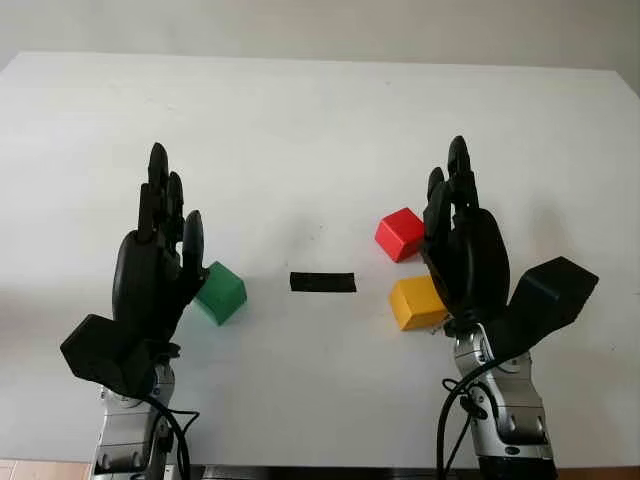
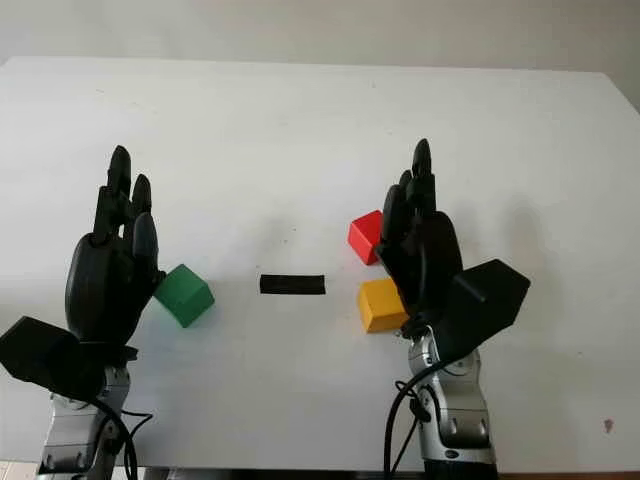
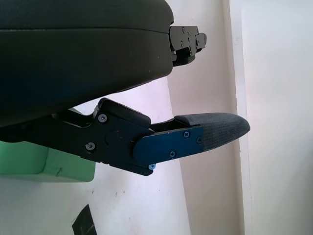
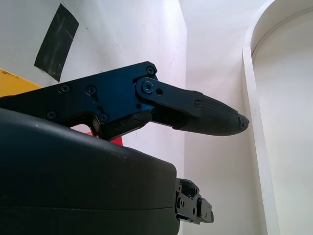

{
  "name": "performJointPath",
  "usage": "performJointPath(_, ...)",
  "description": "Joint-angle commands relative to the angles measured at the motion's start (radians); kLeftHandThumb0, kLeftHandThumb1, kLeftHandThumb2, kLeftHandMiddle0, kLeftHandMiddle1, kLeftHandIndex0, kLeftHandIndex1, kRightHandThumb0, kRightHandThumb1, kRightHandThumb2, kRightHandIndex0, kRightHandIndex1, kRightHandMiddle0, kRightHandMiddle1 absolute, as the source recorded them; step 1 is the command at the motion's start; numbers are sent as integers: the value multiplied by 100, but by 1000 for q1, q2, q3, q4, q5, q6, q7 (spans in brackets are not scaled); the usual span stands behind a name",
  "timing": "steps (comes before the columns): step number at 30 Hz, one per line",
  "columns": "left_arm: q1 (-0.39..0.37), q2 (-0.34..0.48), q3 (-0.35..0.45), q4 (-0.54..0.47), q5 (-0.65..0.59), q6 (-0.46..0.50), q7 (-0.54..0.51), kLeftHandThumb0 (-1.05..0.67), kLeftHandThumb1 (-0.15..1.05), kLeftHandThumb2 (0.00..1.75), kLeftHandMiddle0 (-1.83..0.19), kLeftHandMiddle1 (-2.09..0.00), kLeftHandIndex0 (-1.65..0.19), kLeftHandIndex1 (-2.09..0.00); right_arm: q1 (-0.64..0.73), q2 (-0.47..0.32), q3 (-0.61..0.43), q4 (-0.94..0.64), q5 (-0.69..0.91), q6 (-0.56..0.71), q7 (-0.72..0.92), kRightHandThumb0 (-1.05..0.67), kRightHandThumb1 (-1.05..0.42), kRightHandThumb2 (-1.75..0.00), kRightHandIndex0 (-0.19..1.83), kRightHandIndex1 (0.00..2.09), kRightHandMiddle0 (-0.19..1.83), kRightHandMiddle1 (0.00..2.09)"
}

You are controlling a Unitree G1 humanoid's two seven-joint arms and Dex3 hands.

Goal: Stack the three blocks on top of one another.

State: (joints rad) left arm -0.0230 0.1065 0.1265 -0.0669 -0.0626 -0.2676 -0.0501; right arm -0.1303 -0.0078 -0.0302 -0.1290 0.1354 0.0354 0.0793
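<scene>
Left eye view shows both open hands, left hand (image 1: 160,265) beside the green block (image 1: 221,292), right hand (image 1: 462,250) by the red block (image 1: 399,234) and yellow block (image 1: 416,302), all seemingly light, rigid cubes best pinched across opposite flat faces.

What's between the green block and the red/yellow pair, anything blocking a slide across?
Nothing solid. Between the green block and the yellow block and red block lies only a flat black tape strip on the table. Left hand and right hand are open.
</scene>
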Motion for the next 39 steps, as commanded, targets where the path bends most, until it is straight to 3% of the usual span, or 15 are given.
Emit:
performJointPath(1,25,-10,-7,-35,0,8,3,-80,105,61,8,-6,8,-7,34,-3,1,-6,4,8,7,-77,-105,-68,-19,0,-19,0)
performJointPath(6,25,-10,-11,-47,3,27,2,-78,105,62,9,-5,9,-6,7,-41,-22,-17,5,30,31,-76,-105,-63,-19,0,-19,0)
performJointPath(11,14,-15,-13,-30,3,26,4,-79,105,61,9,-5,10,-6,-66,-143,-66,-18,-10,13,81,-79,-105,-56,-19,0,-19,0)
performJointPath(15,12,-15,-12,-31,6,33,10,-79,105,60,8,-6,9,-7,-230,-300,-137,50,-28,-23,148,-79,-105,-28,-19,0,-17,2)
performJointPath(18,8,-12,-12,-25,4,27,7,-79,105,60,8,-5,9,-6,-384,-461,-149,152,-108,-47,191,-72,-93,-7,-11,4,4,13)
performJointPath(23,5,-9,-10,-26,7,19,7,-79,105,60,8,-5,8,-7,-627,-691,-45,405,-310,-155,296,-71,-77,-2,10,14,29,26)
performJointPath(28,6,-14,-12,-30,4,14,7,-79,105,59,8,-5,8,-7,-806,-766,61,648,-435,-364,339,-80,-68,-2,20,16,43,33)
performJointPath(31,4,-8,-13,-27,1,9,-3,-80,105,60,9,-5,9,-6,-870,-796,120,728,-496,-462,374,-76,-66,-4,19,14,46,32)
performJointPath(39,2,-9,-15,-36,10,23,2,-79,105,61,9,-5,8,-6,-946,-838,273,776,-676,-620,452,-79,-72,-6,16,7,49,19)
